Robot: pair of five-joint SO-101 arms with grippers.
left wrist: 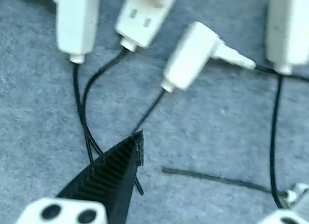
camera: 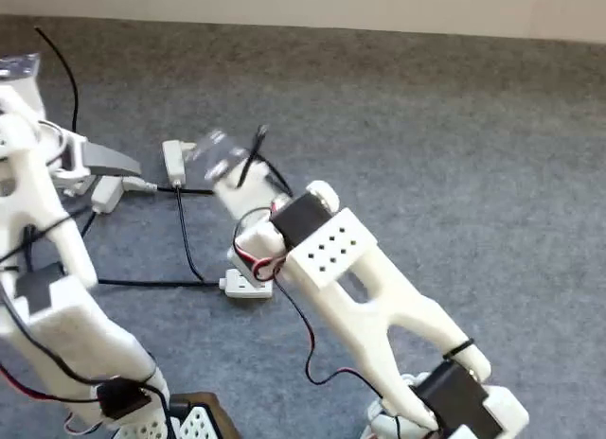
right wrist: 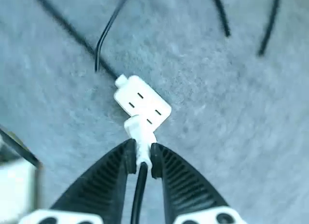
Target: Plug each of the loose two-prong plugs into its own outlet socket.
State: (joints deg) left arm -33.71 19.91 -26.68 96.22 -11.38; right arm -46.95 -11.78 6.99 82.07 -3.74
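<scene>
Item: right gripper, jaws clamped on the white two-prong plug, which is held in the air above the white outlet block on grey carpet; handling, as judged: keep prongs square to slots, press straight, avoid shoving the loose block.

Grey carpet covers the floor up to a pale wall behind
</scene>
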